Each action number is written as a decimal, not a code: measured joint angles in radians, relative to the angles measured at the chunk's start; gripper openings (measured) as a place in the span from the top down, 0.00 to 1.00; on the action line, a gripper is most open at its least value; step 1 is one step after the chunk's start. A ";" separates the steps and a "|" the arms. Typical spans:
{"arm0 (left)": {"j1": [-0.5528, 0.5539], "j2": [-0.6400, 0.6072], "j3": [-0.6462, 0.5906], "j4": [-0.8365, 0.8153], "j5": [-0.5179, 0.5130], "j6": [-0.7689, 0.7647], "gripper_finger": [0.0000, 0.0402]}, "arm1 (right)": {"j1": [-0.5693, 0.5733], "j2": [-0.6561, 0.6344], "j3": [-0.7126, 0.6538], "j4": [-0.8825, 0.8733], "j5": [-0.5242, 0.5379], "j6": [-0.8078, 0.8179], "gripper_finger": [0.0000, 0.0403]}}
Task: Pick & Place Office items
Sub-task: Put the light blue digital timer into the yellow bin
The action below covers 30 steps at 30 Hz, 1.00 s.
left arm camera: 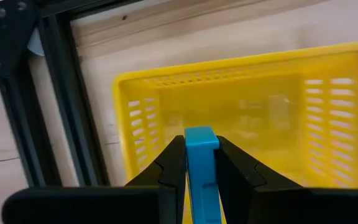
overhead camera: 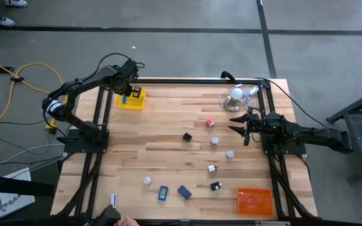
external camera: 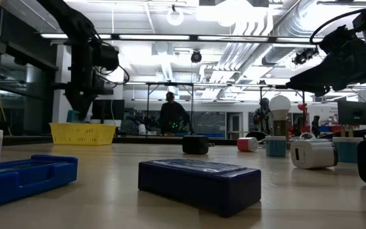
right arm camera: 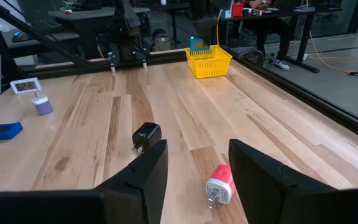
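Left wrist view, lower centre: the left gripper point(left arm camera: 202, 171) is clamped on a teal stick point(left arm camera: 201, 163), likely light, stiff and slick, pinched across its flat sides; beyond it sits the yellow tray point(left arm camera: 129, 118). Right gripper point(overhead camera: 244, 127) hovers apart.

Bright, even overhead light in the room; ceiling lights point(external camera: 234, 13) blow out white above the table point(external camera: 107, 203). The blue block point(external camera: 199, 184) nearest that low camera is hard-edged, and shadows under it stay faint.
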 joint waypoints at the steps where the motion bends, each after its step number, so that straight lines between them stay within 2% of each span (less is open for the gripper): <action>1: 0.004 0.010 0.000 0.000 -0.003 0.000 0.86 | 0.000 0.000 0.000 0.000 0.000 0.000 0.61; 7: 0.023 0.044 -0.012 0.021 -0.012 0.019 0.86 | 0.000 0.000 0.000 0.000 0.000 0.000 0.61; 18: 0.039 0.043 -0.113 0.158 -0.007 0.022 0.86 | 0.000 0.000 0.000 0.000 0.000 0.000 0.61; 23: 0.044 0.043 -0.122 0.167 -0.002 0.021 0.86 | 0.000 0.000 0.000 0.000 0.000 0.000 0.61; 30: 0.044 0.043 -0.122 0.162 -0.002 0.027 0.79 | 0.000 0.000 0.000 0.000 0.000 0.000 0.61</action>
